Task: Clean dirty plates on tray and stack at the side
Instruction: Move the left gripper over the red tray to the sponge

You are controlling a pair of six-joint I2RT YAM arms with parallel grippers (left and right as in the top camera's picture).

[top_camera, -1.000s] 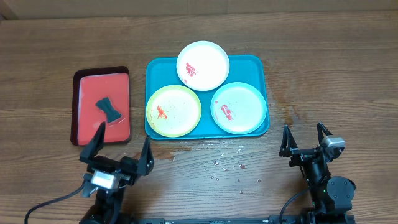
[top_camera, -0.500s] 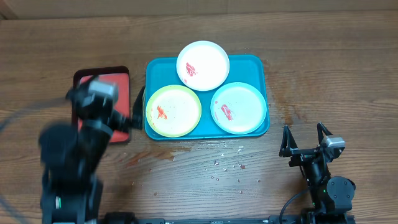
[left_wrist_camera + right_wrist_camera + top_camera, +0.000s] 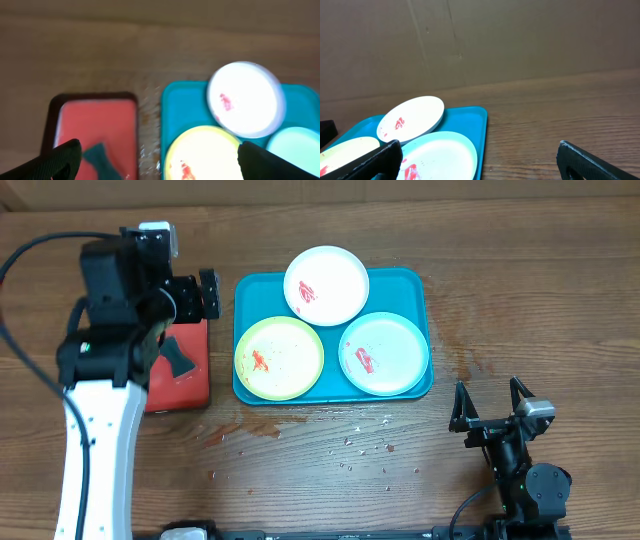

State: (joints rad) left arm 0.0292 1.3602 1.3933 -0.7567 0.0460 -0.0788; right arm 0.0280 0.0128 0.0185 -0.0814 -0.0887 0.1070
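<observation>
Here, tray (image 3: 245, 300) with plates (image 3: 279, 358) just right of left claw (image 3: 192, 297) (spread wide).

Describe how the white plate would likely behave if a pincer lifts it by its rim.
The white plate looks thin, smooth and shallow, so it is probably light, stiff and somewhat slippery at the rim. It lies partly over the far rim of the tray, so a push may rock or slide it. The red smear sits inside the rim, likely clear of an edge grasp.

surface: wooden table (image 3: 520, 290) | on it: teal tray (image 3: 260, 295), red tray (image 3: 187, 390) (side by side) | crumbs (image 3: 365, 445)
</observation>
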